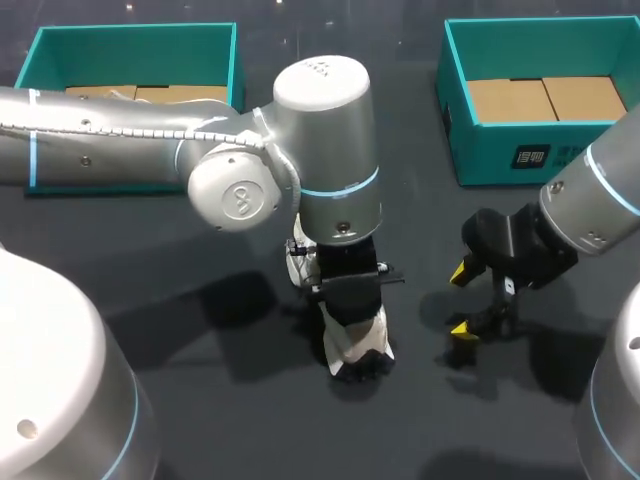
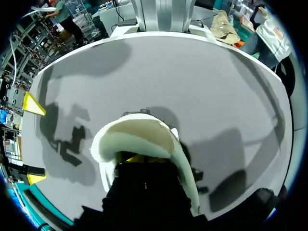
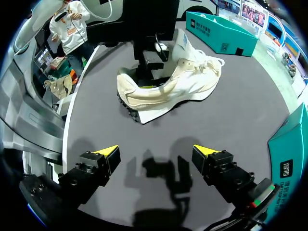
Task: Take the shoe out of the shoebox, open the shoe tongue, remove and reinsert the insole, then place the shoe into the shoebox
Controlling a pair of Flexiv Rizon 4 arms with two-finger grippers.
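A white shoe [image 1: 352,345] lies on the dark table, heel end toward the front edge. My left gripper [image 1: 348,318] points straight down into its opening. In the left wrist view the cream heel collar of the shoe [image 2: 144,132] curves around the left gripper [image 2: 138,158], whose yellow tips sit shut inside; whether they pinch anything is hidden. From the right wrist I see the shoe [image 3: 183,79] from the side, laces away, with the left gripper [image 3: 150,60] in it. My right gripper [image 1: 461,300] [image 3: 156,154] hangs open just right of the shoe, with nothing between its fingers.
Two teal shoeboxes with brown cardboard bottoms stand at the back: one at the left [image 1: 130,45], one at the right [image 1: 460,120]. The left arm's big elbow [image 1: 320,140] hangs over the table's middle. Bare table lies between the shoe and the front edge.
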